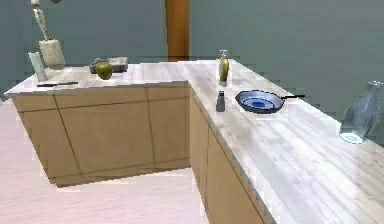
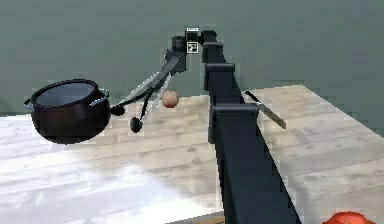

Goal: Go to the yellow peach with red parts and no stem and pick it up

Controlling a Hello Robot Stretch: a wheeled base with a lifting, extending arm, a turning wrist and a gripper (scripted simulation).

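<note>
Forward view: L-shaped counter [image 1: 300, 150] bearing blue pan [image 1: 262, 100], bottle [image 1: 224, 67], glass vase [image 1: 362, 115].
Arm side view: gripper [image 2: 128, 112] near black pot [image 2: 68, 108]; peach [image 2: 170, 97] to the right of its fingers, at counter's far edge; whether held cannot be told.

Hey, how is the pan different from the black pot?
The pan is shallow, while the pot is deep and rounded. The pan looks bluish inside with a dark rim; the pot is black outside and grey-blue inside. The pan has one long straight handle; the pot has two short side handles. Both are round cookware sitting upright on pale countertop.
</note>
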